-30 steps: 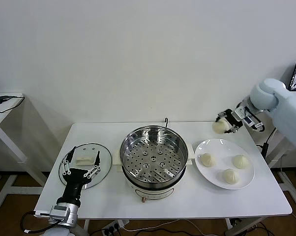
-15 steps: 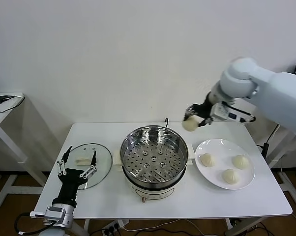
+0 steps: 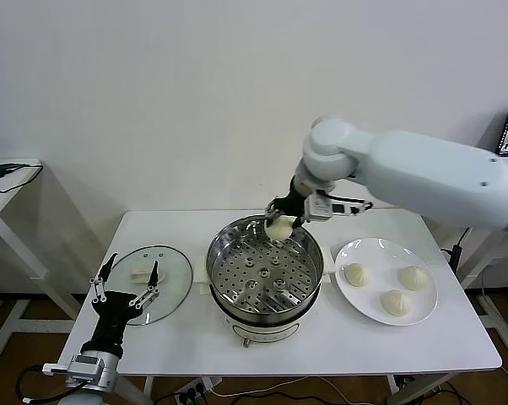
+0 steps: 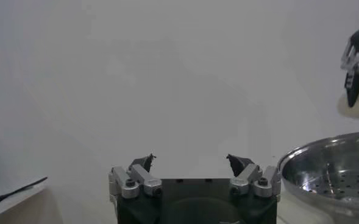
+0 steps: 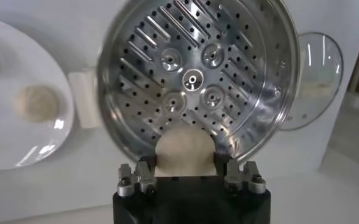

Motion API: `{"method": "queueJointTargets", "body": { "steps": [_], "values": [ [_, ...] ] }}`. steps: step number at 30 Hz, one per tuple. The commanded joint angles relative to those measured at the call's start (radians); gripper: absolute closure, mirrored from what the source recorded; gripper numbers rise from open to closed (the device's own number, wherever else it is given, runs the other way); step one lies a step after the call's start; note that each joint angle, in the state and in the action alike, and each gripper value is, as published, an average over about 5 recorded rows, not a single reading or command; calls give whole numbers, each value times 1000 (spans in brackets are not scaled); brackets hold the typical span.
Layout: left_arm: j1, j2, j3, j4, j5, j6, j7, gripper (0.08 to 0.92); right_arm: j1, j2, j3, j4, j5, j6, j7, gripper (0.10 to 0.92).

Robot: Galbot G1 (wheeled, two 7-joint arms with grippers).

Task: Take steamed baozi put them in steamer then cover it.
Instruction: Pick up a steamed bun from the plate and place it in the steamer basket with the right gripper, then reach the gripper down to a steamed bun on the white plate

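Head view shows the right pincer (image 3: 281,221) gripping the first bun (image 3: 279,229) over the empty steamer (image 3: 265,268), three buns (image 3: 393,287) plated, lid (image 3: 148,272) off, left pincer (image 3: 124,287) open.

My right gripper (image 3: 285,217) has moved from out past the plate (image 3: 369,300) to the far rim of the steamer (image 3: 265,274) — it is still closed on one baozi (image 3: 279,228). My left gripper (image 3: 124,281), fingers apart, has slid a little to the left — a small move.
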Motion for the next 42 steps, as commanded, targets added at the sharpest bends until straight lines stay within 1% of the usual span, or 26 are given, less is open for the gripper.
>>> {"method": "queueJointTargets", "body": {
  "steps": [1, 9, 16, 19, 23, 27, 32, 36, 39, 42],
  "values": [
    [-1, 3, -15, 1, -3, -2, 2, 177, -124, 125, 20, -169, -88, 39, 50, 372],
    [-2, 0, -9, 9, -3, -7, 4, 177, -168, 137, 48, -241, -118, 47, 76, 369],
    [1, -3, -7, 8, -2, -8, 4, 177, -189, 131, 62, -231, -127, 43, 79, 367],
    [3, -1, -10, 7, -2, -9, 4, 177, -189, 120, 54, -218, -114, 34, 78, 333],
    [5, -1, -12, 9, -2, -10, 4, 177, -185, 95, 53, -198, -82, 20, 78, 236],
    [7, -1, -9, 9, -1, -11, 4, 177, -137, 19, 76, -115, 28, -30, 70, 205],
    [8, -1, -4, 6, 1, -9, 2, 177, 36, -174, 70, 19, 297, -165, -24, 203],
    [11, 0, 8, 1, 8, -8, 0, 177, 202, -365, -59, 134, 518, -426, -140, 203],
    [16, 8, 13, 2, 15, -9, -1, 177, 211, -472, -115, 165, 599, -588, -185, 203],
    [21, 18, 14, 3, 18, -11, -1, 177, 152, -545, -119, 141, 610, -696, -198, 203]
  ]
}}
